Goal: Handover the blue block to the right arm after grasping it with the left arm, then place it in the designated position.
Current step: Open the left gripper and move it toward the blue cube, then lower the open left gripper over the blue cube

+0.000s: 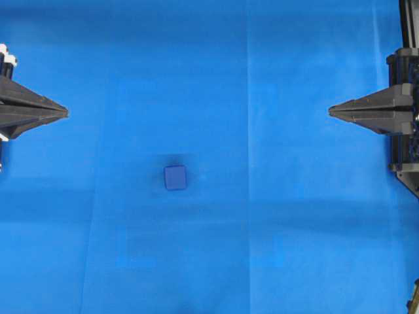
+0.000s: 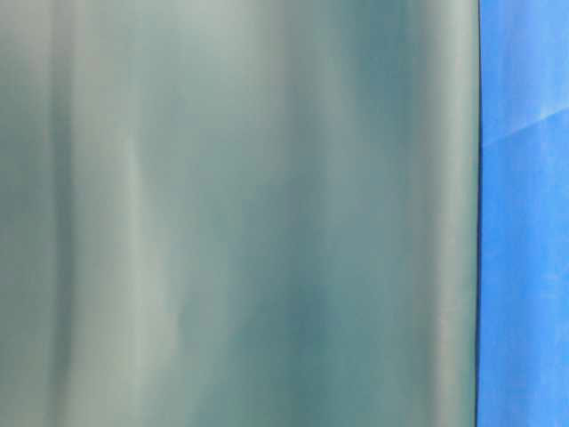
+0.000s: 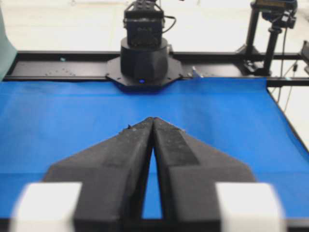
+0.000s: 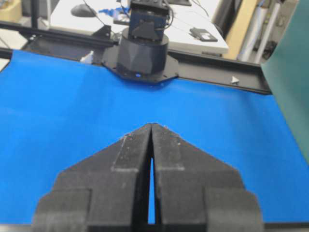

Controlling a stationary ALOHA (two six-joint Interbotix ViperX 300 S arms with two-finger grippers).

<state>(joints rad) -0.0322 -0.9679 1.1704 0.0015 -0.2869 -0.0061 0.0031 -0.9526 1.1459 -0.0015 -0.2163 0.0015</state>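
The blue block (image 1: 175, 177), a small dark-blue cube, lies alone on the blue cloth (image 1: 262, 248), a little left of the middle in the overhead view. At the left edge my left gripper (image 1: 66, 112) is shut, tips touching, nothing between them; it is far from the block, up and to the left of it. My right gripper (image 1: 330, 111) at the right edge is shut too and holds nothing. In the left wrist view the left gripper (image 3: 153, 119) points across the cloth, as the right gripper (image 4: 151, 124) does in its own view. Neither wrist view shows the block.
A blurred grey-green sheet (image 2: 240, 213) fills most of the table-level view, leaving a strip of blue cloth (image 2: 524, 267) at the right. The opposite arm's black base (image 3: 143, 60) stands at the cloth's far edge; the other base (image 4: 141, 55) likewise.
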